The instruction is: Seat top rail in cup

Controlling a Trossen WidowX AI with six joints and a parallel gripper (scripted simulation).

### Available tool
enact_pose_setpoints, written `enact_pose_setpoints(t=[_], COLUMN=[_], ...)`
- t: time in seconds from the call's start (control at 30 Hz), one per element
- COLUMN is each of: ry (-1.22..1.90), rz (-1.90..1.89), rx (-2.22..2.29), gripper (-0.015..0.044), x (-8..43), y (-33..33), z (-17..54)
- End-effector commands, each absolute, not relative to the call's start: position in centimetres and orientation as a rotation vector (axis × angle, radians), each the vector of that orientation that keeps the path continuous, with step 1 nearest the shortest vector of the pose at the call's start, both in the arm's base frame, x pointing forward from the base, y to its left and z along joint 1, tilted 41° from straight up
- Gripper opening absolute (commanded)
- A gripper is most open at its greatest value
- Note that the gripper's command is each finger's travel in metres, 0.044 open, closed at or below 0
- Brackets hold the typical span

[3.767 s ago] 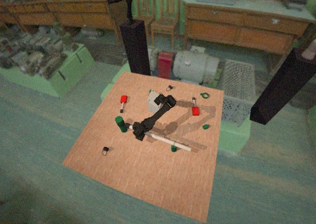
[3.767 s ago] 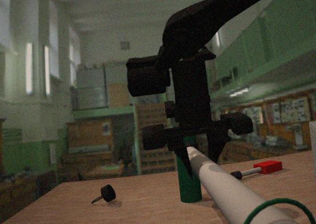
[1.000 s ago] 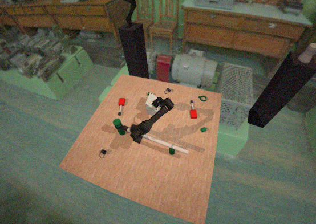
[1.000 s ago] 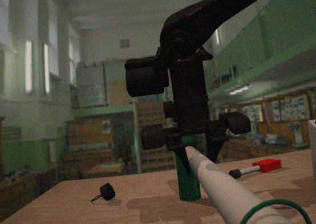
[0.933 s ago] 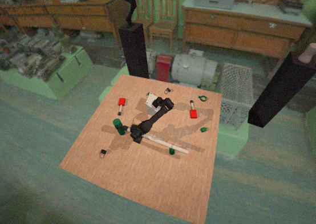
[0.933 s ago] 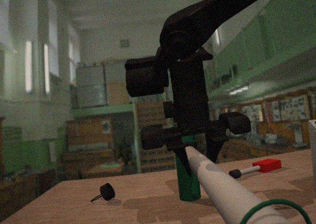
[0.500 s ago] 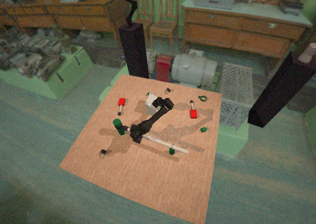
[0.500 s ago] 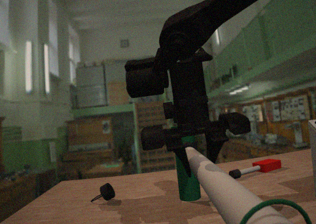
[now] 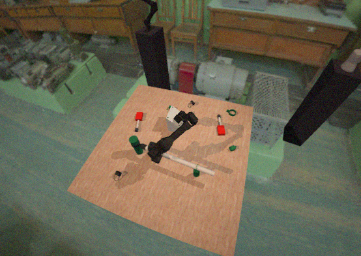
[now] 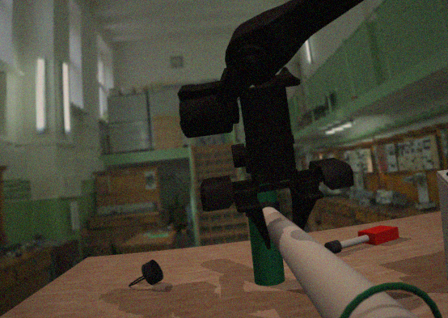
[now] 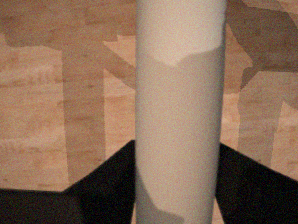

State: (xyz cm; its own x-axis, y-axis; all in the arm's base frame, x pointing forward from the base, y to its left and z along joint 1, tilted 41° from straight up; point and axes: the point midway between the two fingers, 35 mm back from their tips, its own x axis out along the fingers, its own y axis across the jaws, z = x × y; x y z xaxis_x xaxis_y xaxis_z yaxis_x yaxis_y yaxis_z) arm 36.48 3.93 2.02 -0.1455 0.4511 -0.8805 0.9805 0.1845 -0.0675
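The gripper stands partly open, its 2 dark, tapered fingers closed on the white top rail, 1 at each side of it. In the top view the rail runs from left of the centre to the lower right, its cut end near the big green post. The cup itself is hard to make out behind the arm, so how deep the end sits cannot be told.

For this step, it seems best to keep the rail in line with the cup and to push slowly along its length, not sideways or down, because a crooked push could pull the brace band lower or lean the post. When the end is fully seated, the fingers should open evenly on both sides and go straight up, without lifting the rail.

The rail is a smooth, matt, round tube, so it may slip a little in the grip under a hard push. The post is a plain green cylinder. Farther out, the thin green loop goes over the rail, above a short green post. The table top has pale brown wood grain.
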Motion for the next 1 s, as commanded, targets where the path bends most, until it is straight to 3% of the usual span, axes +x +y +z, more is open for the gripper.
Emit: enact_pose_setpoints(t=[0.0,0.97], ry=[1.701,1.700], rz=[-0.904,-0.905], rx=[1.360,1.360], gripper=[0.0000,0.0000], x=[36.58,36.66], y=[3.08,2.26], z=[1.86,1.37])
